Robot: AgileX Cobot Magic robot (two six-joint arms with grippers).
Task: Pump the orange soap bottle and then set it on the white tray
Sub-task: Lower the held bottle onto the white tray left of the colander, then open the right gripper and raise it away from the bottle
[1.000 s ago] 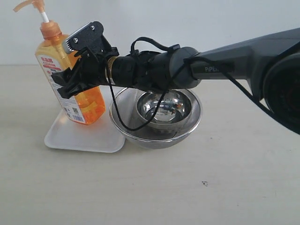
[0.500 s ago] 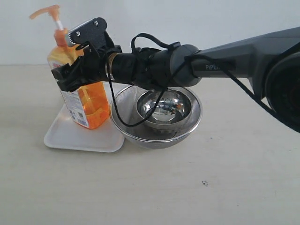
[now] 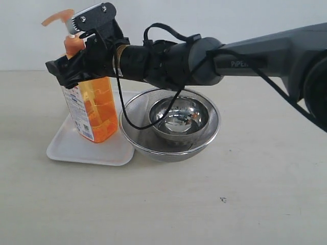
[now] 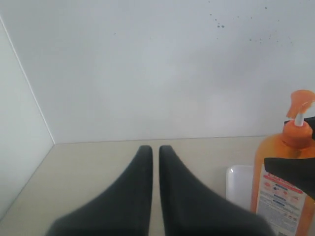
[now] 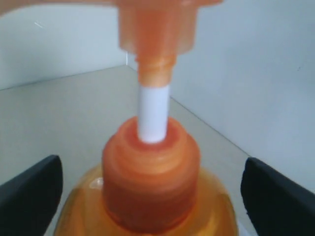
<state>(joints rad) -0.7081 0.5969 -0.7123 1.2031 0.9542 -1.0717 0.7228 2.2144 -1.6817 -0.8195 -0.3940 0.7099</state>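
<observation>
Exterior view: the orange soap bottle (image 3: 94,109), tilted in the right tool's (image 3: 65,45) grip a second ago, now stands upright on the white tray (image 3: 66,150), just beside the steel strainer (image 3: 138,138). That tool has risen to the pump neck, and in the right wrist view its fingers are spread with a clear gap on each side, so the bottle looks released. Placement appears done; only a clean withdrawal seems left. The left tool (image 4: 155,150) waits apart, fingers together.
</observation>
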